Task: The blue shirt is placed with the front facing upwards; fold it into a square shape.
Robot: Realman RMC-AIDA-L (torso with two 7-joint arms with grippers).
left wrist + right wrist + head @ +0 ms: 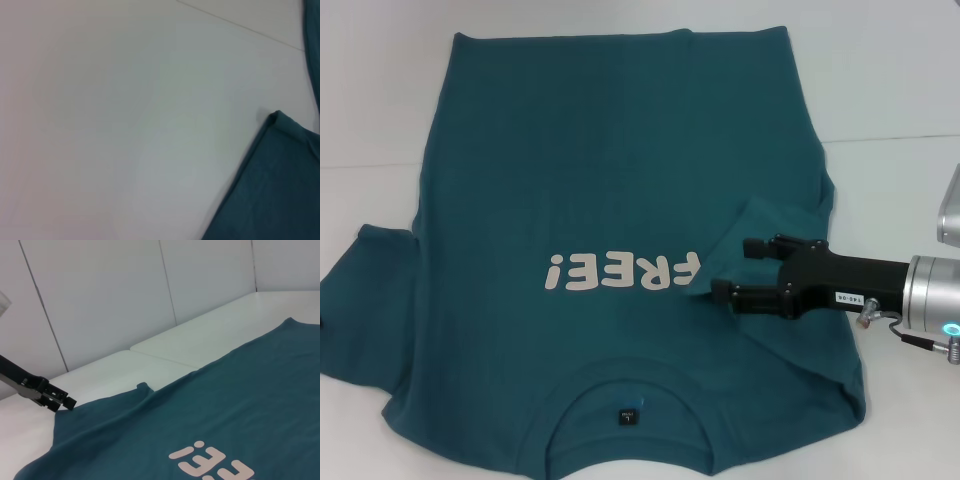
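The blue shirt [600, 180] lies flat on the white table, chest up, with the pale "FREE!" lettering [620, 270] in its middle. Its collar [630, 372] and dark neck label [630, 417] are at the near edge. The right sleeve [750, 235] is turned inward over the chest. My right gripper [732, 270] hovers at that sleeve's tip, open, its black fingers spread above the flap. The left sleeve [370, 290] lies spread out flat. My left gripper [62, 400] shows only in the right wrist view, beside that sleeve's edge. The left wrist view holds a sleeve corner [280, 122].
White table [900, 90] surrounds the shirt, with a seam line running across it [890, 140]. Pale wall panels [100, 300] stand behind the far edge. The shirt's hem [620, 38] reaches toward the back of the table.
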